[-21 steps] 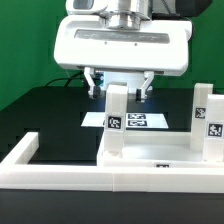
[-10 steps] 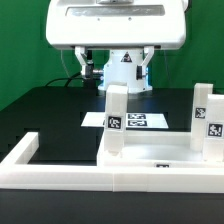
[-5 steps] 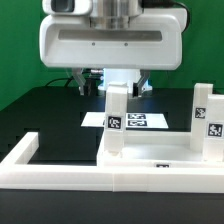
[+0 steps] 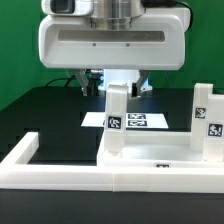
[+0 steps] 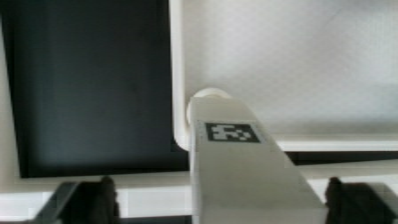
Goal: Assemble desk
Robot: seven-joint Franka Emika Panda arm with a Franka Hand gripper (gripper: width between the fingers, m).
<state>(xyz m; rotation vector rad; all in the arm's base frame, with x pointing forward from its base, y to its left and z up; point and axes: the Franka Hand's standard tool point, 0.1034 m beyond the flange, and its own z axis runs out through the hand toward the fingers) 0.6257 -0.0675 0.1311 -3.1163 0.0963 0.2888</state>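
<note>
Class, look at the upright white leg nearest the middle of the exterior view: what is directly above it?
The gripper hangs above the leg, fingers spread either side, not touching it. The white camera housing covers the wrist. The leg stands on the tabletop panel.

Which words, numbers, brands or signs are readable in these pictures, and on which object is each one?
No words, numbers or brands can be read.
Leg: a black-and-white square tag, a pattern, not text; the wrist view shows the same.
Second leg: one square tag, a pattern only.
Marker board: square tags, patterns only.
Robot housing: plain white, no print visible.
</note>
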